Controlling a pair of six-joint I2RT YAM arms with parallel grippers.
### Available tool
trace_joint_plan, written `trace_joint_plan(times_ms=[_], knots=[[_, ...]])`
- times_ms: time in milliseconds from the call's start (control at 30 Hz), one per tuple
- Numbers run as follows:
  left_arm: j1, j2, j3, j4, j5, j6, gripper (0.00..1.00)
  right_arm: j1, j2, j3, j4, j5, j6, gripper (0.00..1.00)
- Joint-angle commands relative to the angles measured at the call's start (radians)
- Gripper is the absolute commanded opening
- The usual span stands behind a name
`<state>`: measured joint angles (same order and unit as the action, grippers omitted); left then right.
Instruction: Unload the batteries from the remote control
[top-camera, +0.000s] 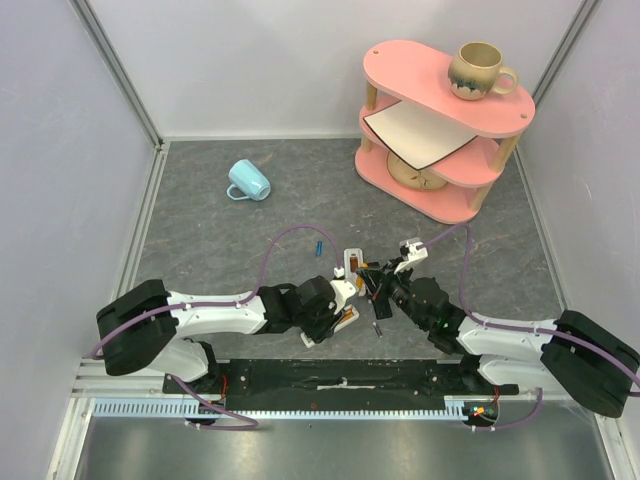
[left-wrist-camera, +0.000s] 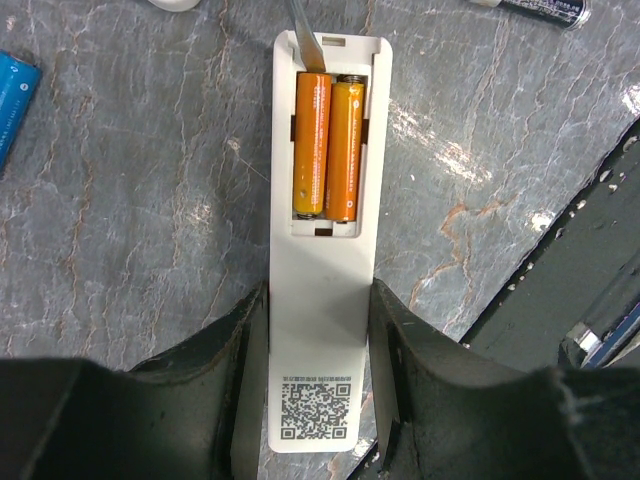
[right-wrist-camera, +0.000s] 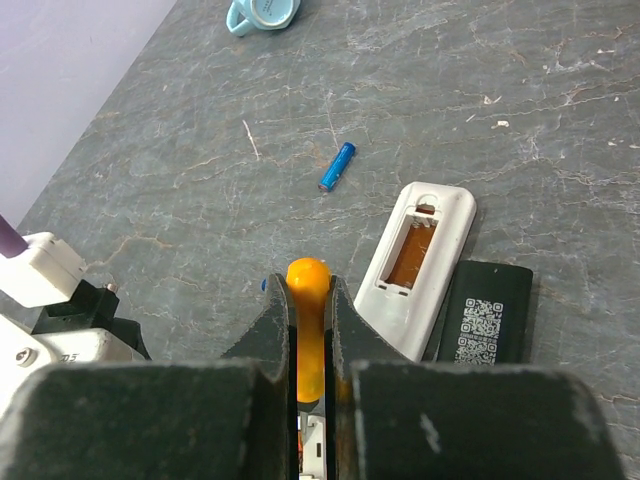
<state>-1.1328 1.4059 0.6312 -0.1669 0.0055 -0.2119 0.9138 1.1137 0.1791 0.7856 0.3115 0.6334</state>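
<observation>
L gripper (left-wrist-camera: 320, 310) clamped on lower end of white remote (left-wrist-camera: 322, 262). Two orange batteries (left-wrist-camera: 327, 148) sit in its open bay, 12 o'clock from the fingers. R gripper (right-wrist-camera: 310, 305) grips screwdriver (right-wrist-camera: 307, 290). Loose blue battery (right-wrist-camera: 337, 166) lies farther out on the table, approx. 12 o'clock.

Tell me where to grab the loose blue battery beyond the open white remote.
Take the blue battery across its mid-barrel, straight down from above: it lies flat on the table with both long sides free. Set the jaws square to its diagonal axis.
</observation>
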Motion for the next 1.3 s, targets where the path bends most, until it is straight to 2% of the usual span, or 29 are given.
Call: trace_joint_plan(times_ms=[0,433,767,933,1100,1167,1267], knots=[[-0.002,-0.027,-0.005,0.03,-0.004,-0.029,0.23,0.011,0.017,0.003,0.052,-0.014,0.023,0.0],[-0.002,-0.028,-0.008,0.032,-0.002,-0.03,0.13,0.011,-0.023,-0.021,0.125,-0.11,0.184,0.0],[-0.002,-0.035,-0.01,0.035,-0.027,-0.034,0.1,0.011,0.063,-0.026,0.23,-0.183,0.252,0.0],[-0.002,-0.036,-0.011,0.035,-0.03,-0.035,0.1,0.01,0.107,-0.021,0.234,-0.172,0.25,0.0],[-0.002,-0.036,-0.014,0.038,-0.027,-0.034,0.1,0.011,0.097,0.028,0.14,-0.161,0.226,0.0],[-0.002,-0.036,-0.013,0.04,-0.027,-0.034,0.1,0.011,0.095,0.071,0.051,-0.157,0.207,0.0],[-0.002,-0.035,-0.013,0.038,-0.025,-0.034,0.1,0.011,0.097,0.076,0.044,-0.147,0.204,0.0]])
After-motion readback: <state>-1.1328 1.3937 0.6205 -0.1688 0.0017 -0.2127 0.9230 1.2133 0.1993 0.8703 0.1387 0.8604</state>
